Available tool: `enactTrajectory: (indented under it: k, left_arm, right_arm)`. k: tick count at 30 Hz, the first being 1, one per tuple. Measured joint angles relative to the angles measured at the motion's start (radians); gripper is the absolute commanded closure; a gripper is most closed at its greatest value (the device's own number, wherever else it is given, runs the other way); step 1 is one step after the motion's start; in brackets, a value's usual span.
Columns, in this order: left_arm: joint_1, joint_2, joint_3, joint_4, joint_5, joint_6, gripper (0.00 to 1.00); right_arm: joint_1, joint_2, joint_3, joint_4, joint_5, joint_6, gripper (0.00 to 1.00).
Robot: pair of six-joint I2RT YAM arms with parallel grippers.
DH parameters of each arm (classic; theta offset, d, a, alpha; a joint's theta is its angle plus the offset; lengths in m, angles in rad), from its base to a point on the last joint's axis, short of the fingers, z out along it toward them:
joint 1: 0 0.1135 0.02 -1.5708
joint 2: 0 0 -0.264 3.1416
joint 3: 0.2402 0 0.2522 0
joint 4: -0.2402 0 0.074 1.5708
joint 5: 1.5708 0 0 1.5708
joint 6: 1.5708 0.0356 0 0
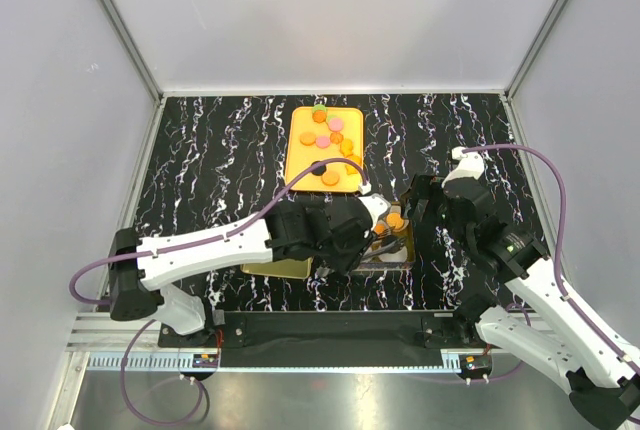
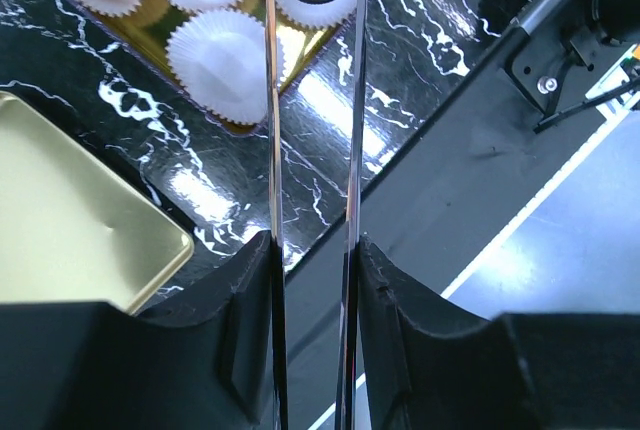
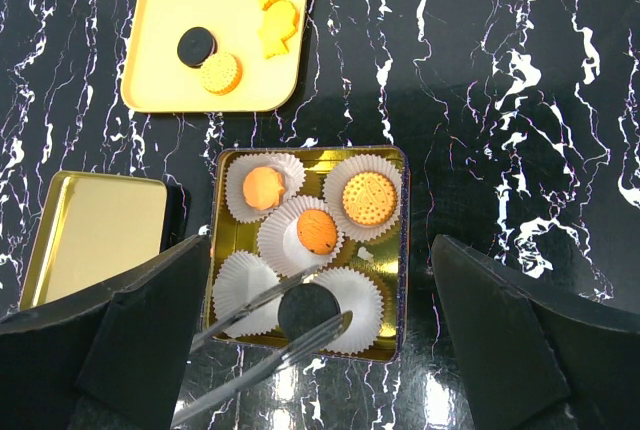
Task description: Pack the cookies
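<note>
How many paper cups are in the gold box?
5 paper cups, right wrist view: top left, top right, middle, bottom left (empty), bottom right under the black cookie. None looks hidden.

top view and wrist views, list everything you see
tray: one, yellow, far middle of table
loose cookies: about ten, orange, pink, yellow, one black, on tray
tin: one, gold, nearer than tray
paper cups: five, white, in tin, three holding orange cookies
lid: one, gold, left of tin
tongs: one pair, silver, pinching a black cookie over a cup
table: one, black marbled, under everything
left gripper: shut on tongs
right gripper: open, above tin
</note>
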Motion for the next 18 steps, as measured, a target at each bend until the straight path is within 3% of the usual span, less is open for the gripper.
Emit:
enactTrajectory:
  k: [18]
  left_arm:
    - [-0.023, 0.059, -0.018, 0.059, 0.002, -0.021, 0.62]
  right_arm:
    - [0.000, -0.010, 0.000, 0.000, 0.002, 0.000, 0.00]
